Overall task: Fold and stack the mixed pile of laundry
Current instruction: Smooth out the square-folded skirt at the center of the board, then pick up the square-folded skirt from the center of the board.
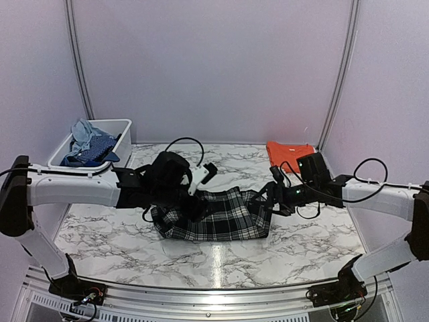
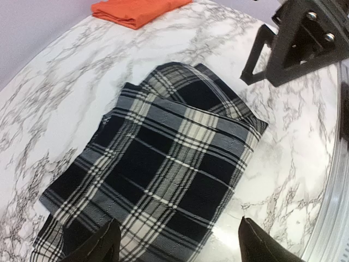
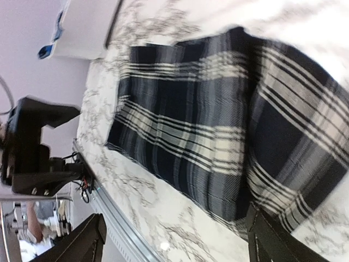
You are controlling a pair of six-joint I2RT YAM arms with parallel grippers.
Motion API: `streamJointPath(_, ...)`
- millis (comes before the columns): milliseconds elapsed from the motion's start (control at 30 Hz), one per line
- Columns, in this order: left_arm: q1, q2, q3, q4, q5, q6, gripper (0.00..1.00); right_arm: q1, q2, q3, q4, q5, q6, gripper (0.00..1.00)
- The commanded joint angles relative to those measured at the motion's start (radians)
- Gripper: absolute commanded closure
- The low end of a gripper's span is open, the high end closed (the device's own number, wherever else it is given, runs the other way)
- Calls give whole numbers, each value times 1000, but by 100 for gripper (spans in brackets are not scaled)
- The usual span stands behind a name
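- Table: the folded cloth lies on it near the centre, straight out in front of my two bases.
- T-shirt: on the table at the far right corner, behind the folded cloth and apart from it.
- Bin: at the table's far left corner, with loose garments inside it.
- My left gripper is over the folded cloth's left end and my right gripper is at its right end, so the cloth lies between them.

White links, black joints, cables — left tool seemingly black.
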Motion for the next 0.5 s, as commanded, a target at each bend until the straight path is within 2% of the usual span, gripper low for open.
streamJointPath(0,-110,110,64,-100,-118,271,28,-52,-119,-128,-99,91,128,15)
streamJointPath(167,-186,247,162,-86,-123,377,42,-84,-194,-254,-88,125,199,13)
streamJointPath(367,-222,406,281,-70,-115,486,44,-85,-145,-371,83,90,289,12)
streamJointPath(467,-241,470,305,-62,-109,534,45,-85,-81,-366,145,73,291,11)
